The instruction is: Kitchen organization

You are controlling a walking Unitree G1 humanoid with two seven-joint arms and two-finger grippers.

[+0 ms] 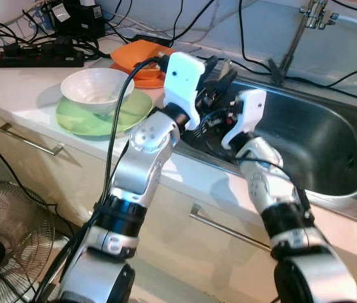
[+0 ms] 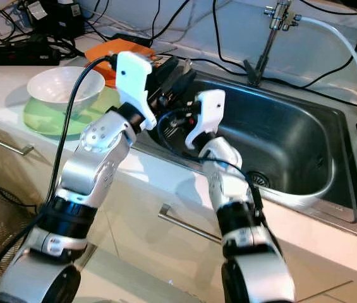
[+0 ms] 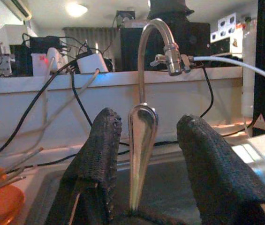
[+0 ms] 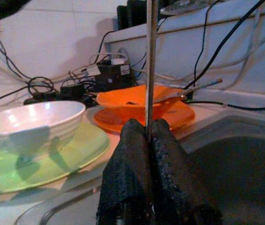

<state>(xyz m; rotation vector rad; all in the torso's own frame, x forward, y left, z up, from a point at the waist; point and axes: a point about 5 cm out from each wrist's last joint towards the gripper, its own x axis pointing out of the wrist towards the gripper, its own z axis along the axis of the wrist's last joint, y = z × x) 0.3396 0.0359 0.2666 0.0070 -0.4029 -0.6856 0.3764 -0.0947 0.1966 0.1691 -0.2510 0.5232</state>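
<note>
Left gripper (image 3: 144, 187): fingers standing apart over the steel sink (image 1: 330, 145), a spoon handle (image 3: 140, 150) rising between them without visibly touching either pad. Right gripper (image 4: 150, 136): fingers pressing together on a thin metal utensil stem (image 4: 150, 61). White bowl (image 1: 96, 88) is sitting on the green plate (image 1: 80, 120) on the counter, orange dishes (image 4: 144, 105) lying just behind.

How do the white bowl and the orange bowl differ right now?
The white bowl sits on a green plate; the orange bowl sits on an orange plate. The white bowl looks empty; the orange bowl holds a utensil. Both stand upright on the counter.
</note>
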